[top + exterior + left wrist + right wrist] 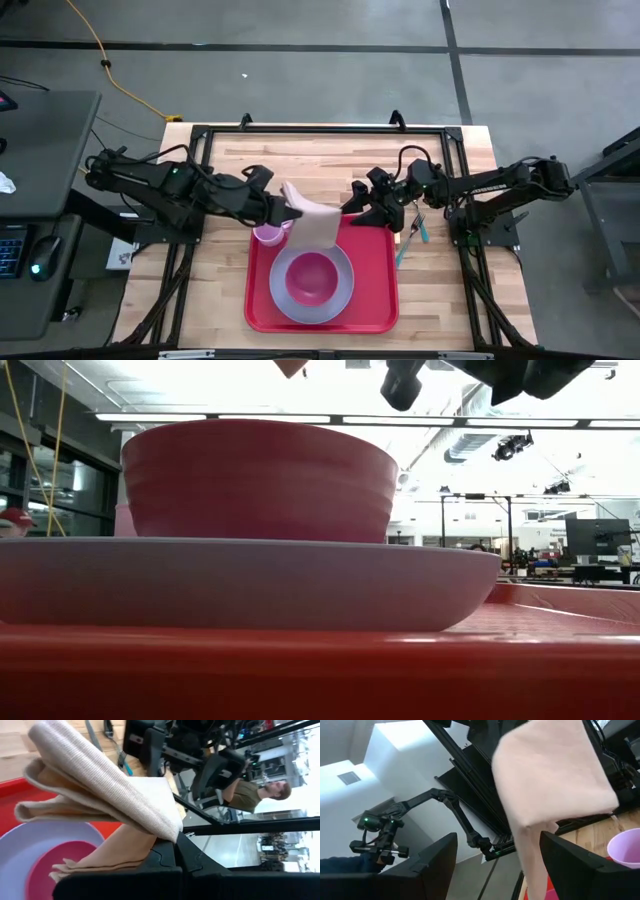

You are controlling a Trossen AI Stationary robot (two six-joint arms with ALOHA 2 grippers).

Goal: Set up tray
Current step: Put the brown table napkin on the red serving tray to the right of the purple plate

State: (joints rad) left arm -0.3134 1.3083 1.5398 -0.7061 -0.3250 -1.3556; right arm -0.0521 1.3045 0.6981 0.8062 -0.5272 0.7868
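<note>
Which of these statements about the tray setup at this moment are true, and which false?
1. The left gripper is shut on the tan napkin. True.
2. The pink bowl sits on the bare table beside the red tray. False: it sits in the lavender plate, which lies on the tray.
3. The right gripper is open and holds nothing. True.
4. The napkin lies flat on the tray. False: it hangs in the air from the left gripper, above the tray's far edge.
5. A lilac cup stands at the tray's far left corner. True.
</note>
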